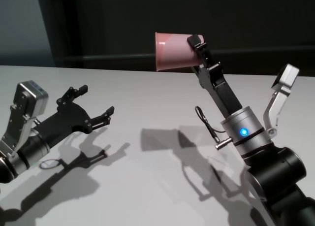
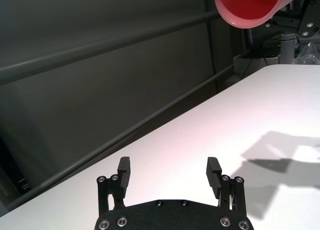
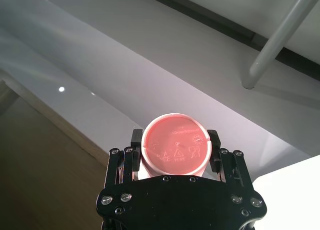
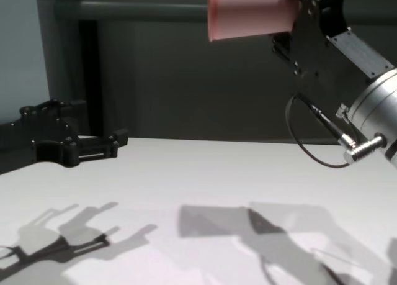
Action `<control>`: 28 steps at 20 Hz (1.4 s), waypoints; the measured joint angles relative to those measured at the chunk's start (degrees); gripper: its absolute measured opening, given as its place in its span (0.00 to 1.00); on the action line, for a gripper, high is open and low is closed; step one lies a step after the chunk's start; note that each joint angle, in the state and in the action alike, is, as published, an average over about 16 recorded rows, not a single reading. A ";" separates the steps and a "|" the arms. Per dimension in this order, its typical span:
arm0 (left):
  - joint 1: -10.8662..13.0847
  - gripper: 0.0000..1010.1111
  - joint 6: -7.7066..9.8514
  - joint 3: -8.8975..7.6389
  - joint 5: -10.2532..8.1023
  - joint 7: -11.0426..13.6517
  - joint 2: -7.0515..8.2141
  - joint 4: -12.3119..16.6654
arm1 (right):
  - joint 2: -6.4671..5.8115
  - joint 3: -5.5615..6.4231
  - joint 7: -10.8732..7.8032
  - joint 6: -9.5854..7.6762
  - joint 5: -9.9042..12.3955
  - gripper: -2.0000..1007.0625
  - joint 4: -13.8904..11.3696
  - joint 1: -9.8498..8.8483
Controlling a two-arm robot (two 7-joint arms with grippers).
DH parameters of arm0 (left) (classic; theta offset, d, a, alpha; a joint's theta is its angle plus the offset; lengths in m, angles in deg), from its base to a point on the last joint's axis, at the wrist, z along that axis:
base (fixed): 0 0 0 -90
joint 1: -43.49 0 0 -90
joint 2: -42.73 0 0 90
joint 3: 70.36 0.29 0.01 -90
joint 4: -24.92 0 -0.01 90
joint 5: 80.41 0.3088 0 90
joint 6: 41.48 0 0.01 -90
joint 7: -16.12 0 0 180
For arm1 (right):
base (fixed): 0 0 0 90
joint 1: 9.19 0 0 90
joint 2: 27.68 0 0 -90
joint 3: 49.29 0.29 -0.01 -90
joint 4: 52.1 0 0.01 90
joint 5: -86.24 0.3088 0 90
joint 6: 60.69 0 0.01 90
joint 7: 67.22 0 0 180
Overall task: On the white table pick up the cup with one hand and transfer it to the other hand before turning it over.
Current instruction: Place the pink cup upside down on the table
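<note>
The pink cup (image 1: 172,51) hangs well above the white table (image 1: 147,103), lying on its side with its mouth turned toward my left arm. My right gripper (image 1: 198,49), black with a silver wrist and a looping cable, is shut on the cup's narrow base end. In the right wrist view the cup's bottom (image 3: 175,150) sits between the two fingers. My left gripper (image 1: 95,100), on a round black-and-silver wrist, stands open low over the table's left side, apart from the cup. From the left wrist view the cup's red inside (image 2: 247,4) shows high above the open left gripper (image 2: 169,167).
A dark wall with horizontal rails (image 2: 125,39) runs behind the table's far edge (image 1: 123,68). Shadows of both arms and of the cup fall on the tabletop (image 4: 217,223). The thin black cable (image 4: 310,142) loops beside the right wrist.
</note>
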 joint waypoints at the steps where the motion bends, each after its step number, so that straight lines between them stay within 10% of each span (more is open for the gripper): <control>1: 0.00 0.99 0.02 0.00 -0.02 -0.02 0.00 0.01 | -0.15 -0.09 0.53 0.35 -0.36 0.73 -0.23 -0.06; 7: -0.03 0.99 0.11 0.01 -0.13 -0.11 0.01 0.04 | -1.75 -0.85 5.60 3.29 -3.92 0.73 -2.74 -0.60; 17: -0.05 0.99 0.18 0.01 -0.23 -0.18 0.02 0.07 | -6.82 -2.95 19.26 7.27 -14.02 0.73 -10.31 -1.73; 28: -0.06 0.99 0.23 0.01 -0.28 -0.22 0.02 0.10 | -11.72 -6.77 30.85 1.58 -25.39 0.73 -15.64 -0.67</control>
